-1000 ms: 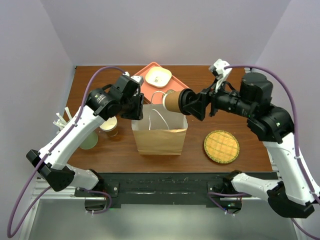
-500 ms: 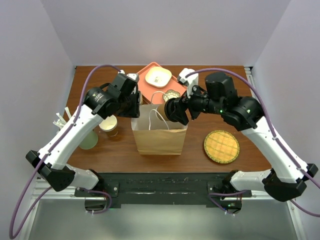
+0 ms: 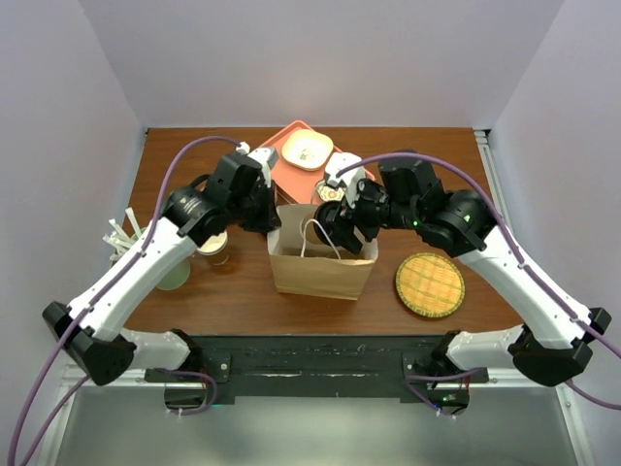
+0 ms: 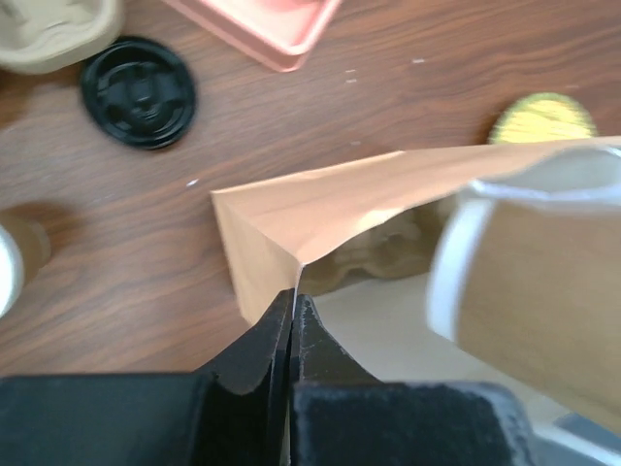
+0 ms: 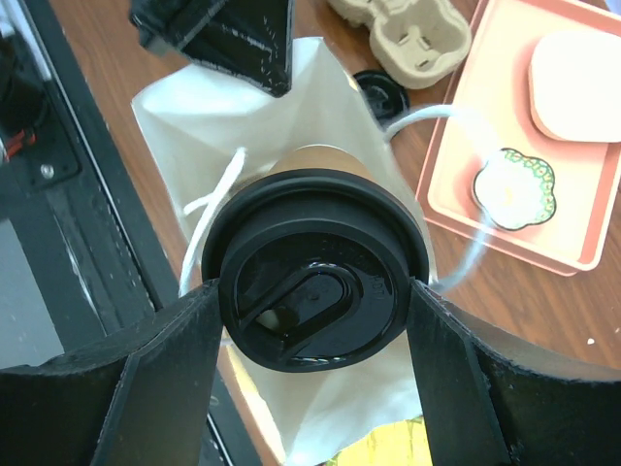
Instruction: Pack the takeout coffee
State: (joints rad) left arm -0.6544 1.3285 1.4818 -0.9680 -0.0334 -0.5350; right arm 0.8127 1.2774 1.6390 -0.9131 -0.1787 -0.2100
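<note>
Now the right fingers [image 5: 170,379] clamp the takeout coffee [image 5: 315,282] by its lid at frame centre. Its long axis runs base-first away from them into the open mouth of the paper bag [image 5: 194,107] behind it. The left fingers [image 4: 267,354] are pinched closed on the bag's rim at a corner fold.

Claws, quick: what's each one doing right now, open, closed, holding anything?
Left claw: closed, pinching the paper bag at its rim.
Right claw: closed on the takeout coffee, over the bag's open mouth.
</note>
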